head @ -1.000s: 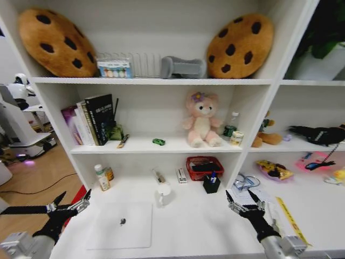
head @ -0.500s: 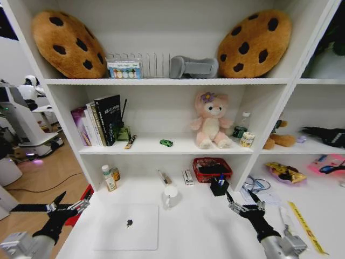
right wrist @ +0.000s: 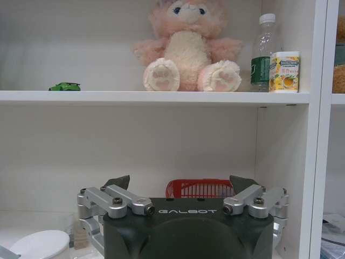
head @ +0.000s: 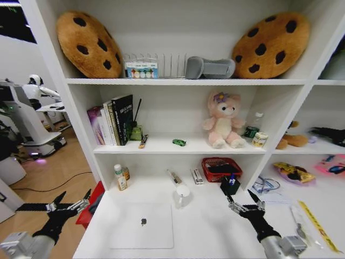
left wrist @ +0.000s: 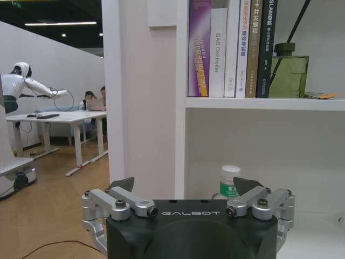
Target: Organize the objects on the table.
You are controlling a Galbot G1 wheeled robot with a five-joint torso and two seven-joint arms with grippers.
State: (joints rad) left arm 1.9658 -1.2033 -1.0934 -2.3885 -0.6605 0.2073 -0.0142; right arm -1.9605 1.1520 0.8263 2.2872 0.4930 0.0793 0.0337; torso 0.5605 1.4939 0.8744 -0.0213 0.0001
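The laptop [head: 142, 225] lies flat near the bench [head: 205, 226] front edge, between the left end effector [head: 69, 205], off the left edge, and the right end effector [head: 246, 205]; both spread, empty

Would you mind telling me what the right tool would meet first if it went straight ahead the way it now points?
Probably the back wall under the shelf, which is directly ahead of the open right tool at the back of the desk; depth is hard to judge, but the red basket and the black pen holder sit too low to come first.
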